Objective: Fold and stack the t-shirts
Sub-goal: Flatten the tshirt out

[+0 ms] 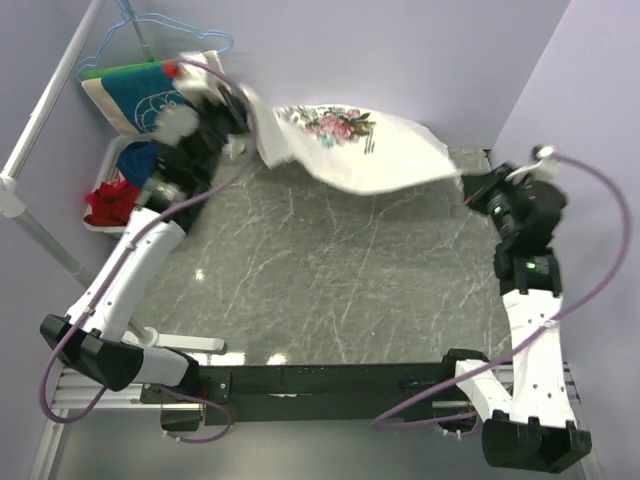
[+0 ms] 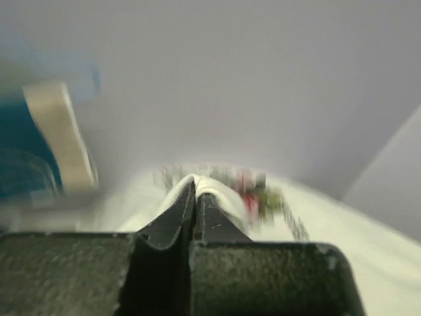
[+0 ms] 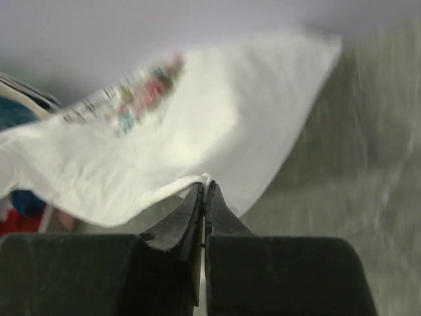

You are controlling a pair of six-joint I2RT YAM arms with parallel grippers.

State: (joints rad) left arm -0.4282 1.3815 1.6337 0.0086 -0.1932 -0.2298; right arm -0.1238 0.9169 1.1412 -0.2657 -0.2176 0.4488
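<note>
While the grey marbled bench (image 1: pixel 330 290) fills the middle of the overhead view, the cream-white t-shirt (image 1: pixel 375 155) hangs above its far edge, near the top centre of the frame, and no part of it can be seen resting on the stone. It is stretched between the two arms. Its long axis runs from the upper left down toward the middle right, and the cloth sags slightly between the two held ends. The flower print (image 1: pixel 337 124) and the dark script beside it face up, toward the upper-left end.

The left tool (image 1: pixel 258 128) sits at that upper-left end, pressed together on a fold of the shirt. Its wrist view shows white cloth bunched at the closed fingertips. The right tool (image 1: pixel 468 190) is at the middle right, likewise pinching a thin edge of the fabric, with the rest of the shirt fanning away from it toward the upper left of its own view.

So the shirt lies between the tools, each arm at one end and neither nearer than the other. The next move is probably lowering both ends together toward the bottom of the frame, keeping that axis taut so the shirt lands flat.

At the far upper left, a white basket (image 1: pixel 108 158) holds a dark blue garment (image 1: pixel 140 95) and a red cloth (image 1: pixel 110 203).
</note>
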